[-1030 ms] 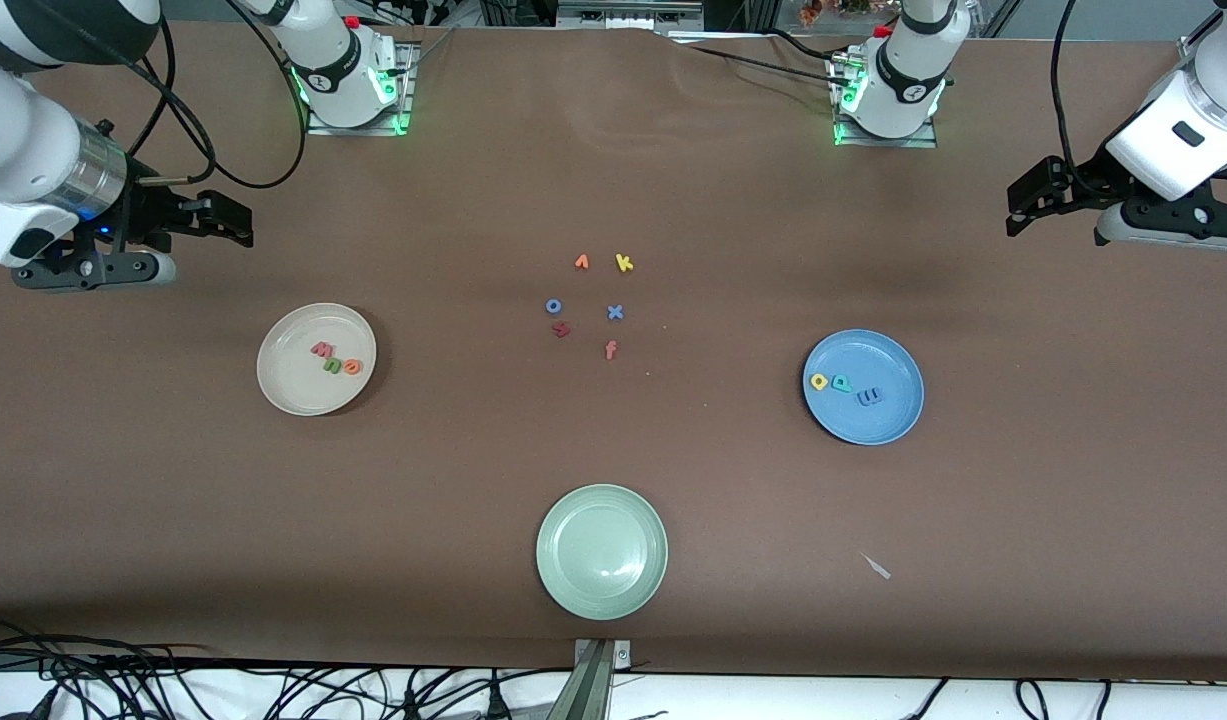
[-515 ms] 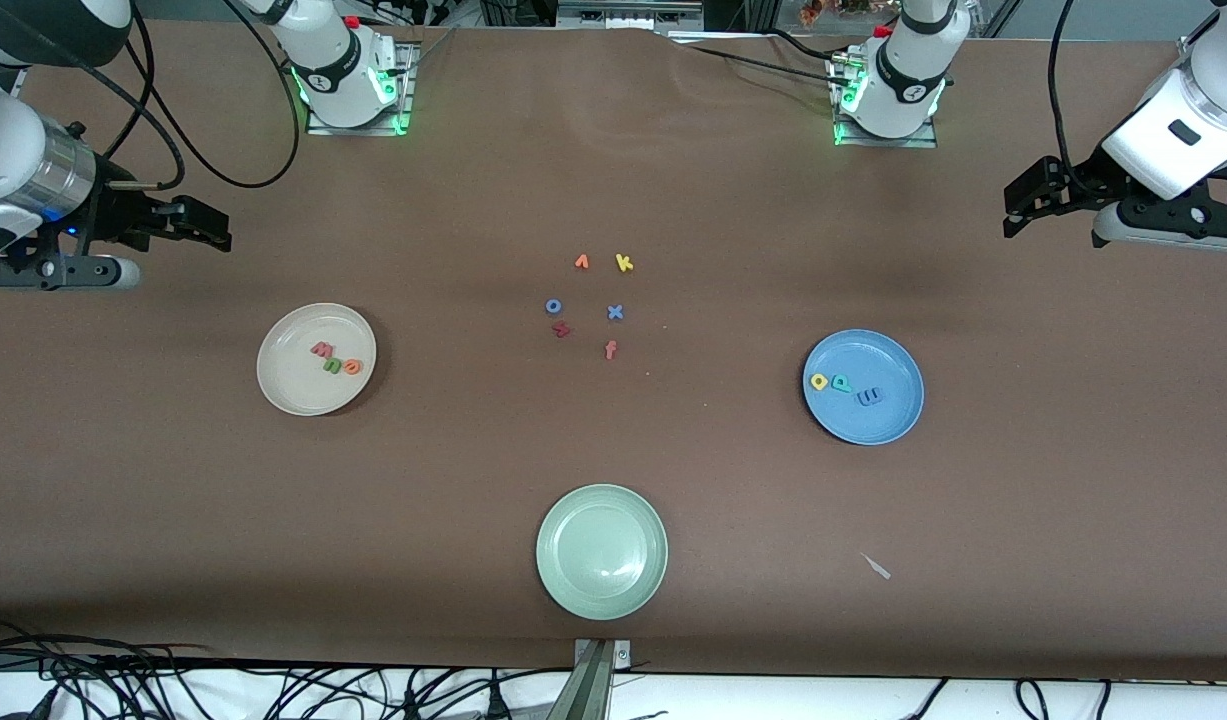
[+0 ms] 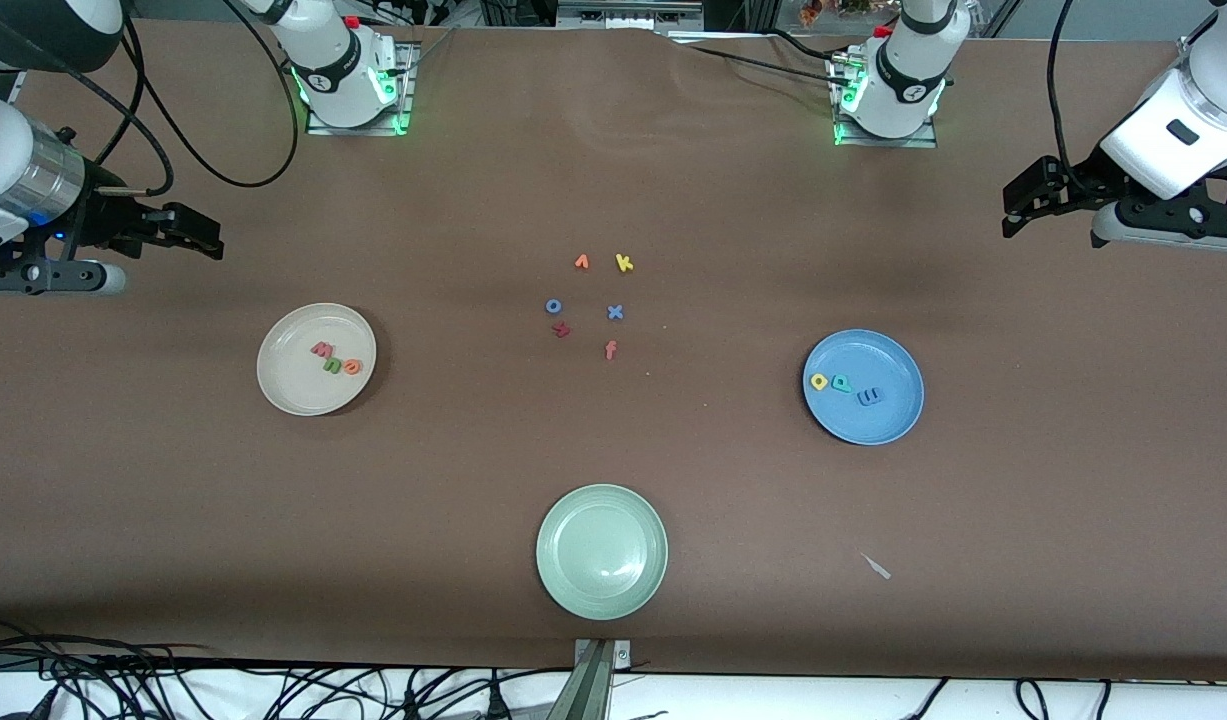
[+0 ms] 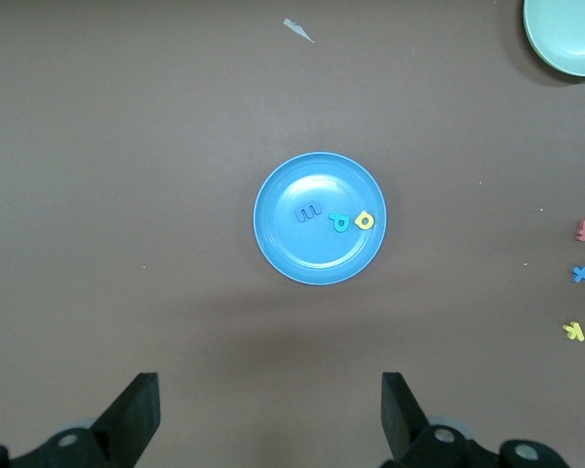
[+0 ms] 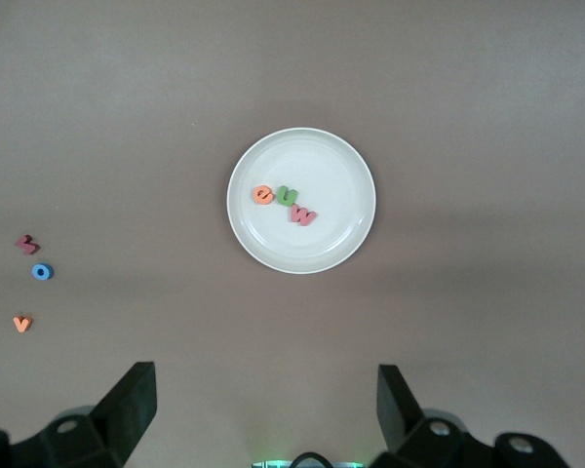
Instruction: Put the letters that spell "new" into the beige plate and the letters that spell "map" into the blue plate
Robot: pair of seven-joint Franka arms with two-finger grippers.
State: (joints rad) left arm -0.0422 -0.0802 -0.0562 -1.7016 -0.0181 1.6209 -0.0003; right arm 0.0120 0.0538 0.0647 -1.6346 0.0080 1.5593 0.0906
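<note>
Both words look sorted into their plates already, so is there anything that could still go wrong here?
Little, probably. The n, e, w lie in the beige plate and m, a, p in the blue plate. The loose letters between the plates could get mis-sorted if picking resumed. Both open grippers, left and right, hang over bare table.

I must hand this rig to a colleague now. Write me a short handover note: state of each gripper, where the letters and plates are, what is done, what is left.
Left gripper: open, holding nothing, in the air at the left arm's end of the table.
Right gripper: open, holding nothing, in the air at the right arm's end.
Beige plate: holds the red w, green n and orange e.
Blue plate: holds the yellow a, teal p and blue m.
Done: both words are in their plates.
Left: nothing visible. The spare letters at mid-table and the green plate, with nothing in it, should stay as they are.
</note>
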